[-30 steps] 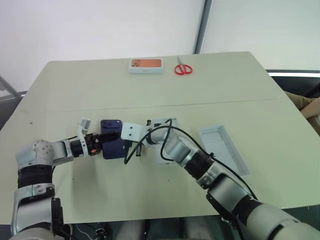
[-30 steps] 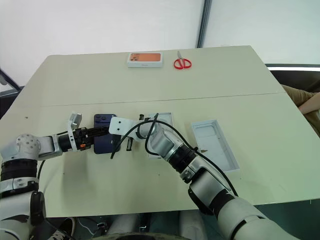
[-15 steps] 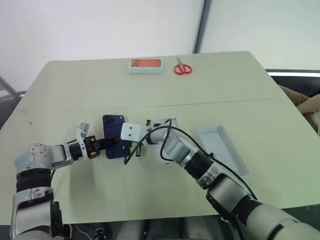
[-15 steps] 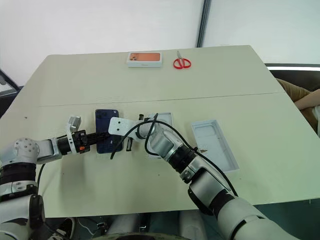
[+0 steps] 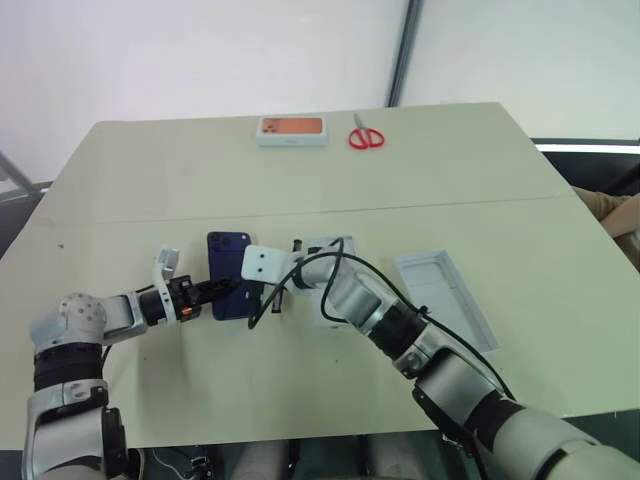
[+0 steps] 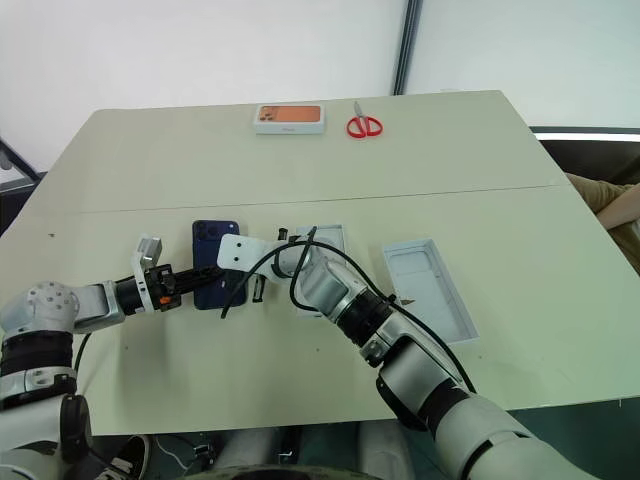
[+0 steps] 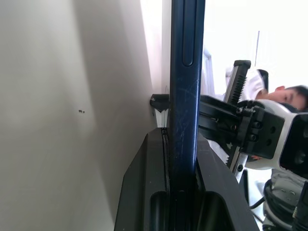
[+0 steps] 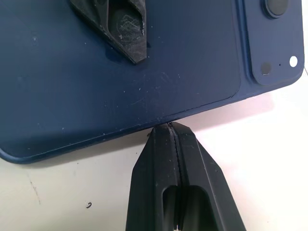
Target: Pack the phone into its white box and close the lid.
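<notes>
We see silver-grey arm shells with black joint bands, white wrist brackets, a looping black cable, and black fingers [image 8: 175, 192] with hollowed sides.

phone [image 5: 228, 288] left of white box [image 5: 330, 290], lid [image 5: 446, 299] further right, scissors [image 5: 365, 135] at table's [image 5: 150, 180] far edge

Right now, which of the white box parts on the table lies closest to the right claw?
The white box just beside the right claw, partly hidden under that arm; the lid lies farther right, and the orange-topped box sits at the far edge.

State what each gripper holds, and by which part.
The left gripper pinches the phone across its near edge; the right gripper holds nothing.
</notes>
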Motion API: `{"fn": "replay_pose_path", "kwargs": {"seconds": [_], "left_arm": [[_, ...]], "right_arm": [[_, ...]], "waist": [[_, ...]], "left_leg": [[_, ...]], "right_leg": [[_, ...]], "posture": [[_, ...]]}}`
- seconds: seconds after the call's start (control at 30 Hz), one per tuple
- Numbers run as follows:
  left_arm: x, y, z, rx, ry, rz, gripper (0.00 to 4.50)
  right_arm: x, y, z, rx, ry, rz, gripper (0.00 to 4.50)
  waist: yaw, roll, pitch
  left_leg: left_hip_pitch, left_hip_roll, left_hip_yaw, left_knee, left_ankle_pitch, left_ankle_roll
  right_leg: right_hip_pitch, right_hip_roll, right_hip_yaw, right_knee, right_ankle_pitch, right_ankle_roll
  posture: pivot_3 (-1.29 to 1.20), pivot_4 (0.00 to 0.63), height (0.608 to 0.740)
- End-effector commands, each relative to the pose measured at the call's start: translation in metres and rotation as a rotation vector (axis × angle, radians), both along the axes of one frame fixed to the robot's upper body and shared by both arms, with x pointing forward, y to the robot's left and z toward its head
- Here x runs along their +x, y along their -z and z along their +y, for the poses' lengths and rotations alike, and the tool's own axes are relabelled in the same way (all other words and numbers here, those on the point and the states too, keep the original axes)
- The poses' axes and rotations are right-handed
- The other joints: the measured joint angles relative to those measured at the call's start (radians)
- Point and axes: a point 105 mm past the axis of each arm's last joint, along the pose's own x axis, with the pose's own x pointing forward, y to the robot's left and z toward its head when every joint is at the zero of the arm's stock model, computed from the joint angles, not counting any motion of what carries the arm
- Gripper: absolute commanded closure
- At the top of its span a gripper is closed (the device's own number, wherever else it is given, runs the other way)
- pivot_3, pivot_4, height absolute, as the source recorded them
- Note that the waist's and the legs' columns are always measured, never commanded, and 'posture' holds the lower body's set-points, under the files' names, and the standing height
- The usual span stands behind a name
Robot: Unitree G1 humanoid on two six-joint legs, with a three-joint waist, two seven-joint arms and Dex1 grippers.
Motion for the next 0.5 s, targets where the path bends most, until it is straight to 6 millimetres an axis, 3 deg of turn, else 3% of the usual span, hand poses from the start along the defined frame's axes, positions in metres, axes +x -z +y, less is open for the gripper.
{"fn": "replay_pose_path", "kwargs": {"seconds": [0.03,0.3,0.4,0.5], "left_arm": [[0.002,-0.015,0.006,-0.027,-0.026,-0.075,4.49],[0.000,-0.027,0.009,-0.081,-0.028,-0.115,4.49],[0.001,-0.031,0.007,-0.096,-0.027,-0.124,4.50],[0.001,-0.035,0.004,-0.120,-0.018,-0.131,4.50]], "right_arm": [[-0.004,-0.015,0.003,0.096,-0.033,0.001,4.50],[-0.008,-0.053,-0.006,0.333,-0.057,0.078,4.50],[-0.010,-0.068,-0.020,0.447,-0.041,0.173,3.67],[-0.009,-0.067,-0.030,0.443,-0.021,0.170,2.20]], "waist": [[0.000,0.000,0.000],[0.000,-0.001,0.001],[0.000,-0.001,0.001],[0.001,-0.001,0.001]], "left_leg": [[0.000,0.000,0.000,0.000,0.000,0.000],[-0.005,0.000,0.000,0.001,0.000,0.000],[-0.006,0.000,0.000,0.001,0.000,0.000],[-0.007,0.000,0.000,0.002,0.000,0.000]], "right_leg": [[0.000,0.000,0.000,0.000,0.000,0.000],[-0.004,0.000,0.000,0.000,0.000,0.000],[-0.004,0.000,0.000,0.000,0.000,0.000],[-0.004,0.000,0.000,0.000,0.000,0.000]], "posture": [[0.00,0.150,0.740],[0.00,0.150,0.740],[0.00,0.150,0.740],[0.00,0.150,0.740]]}}
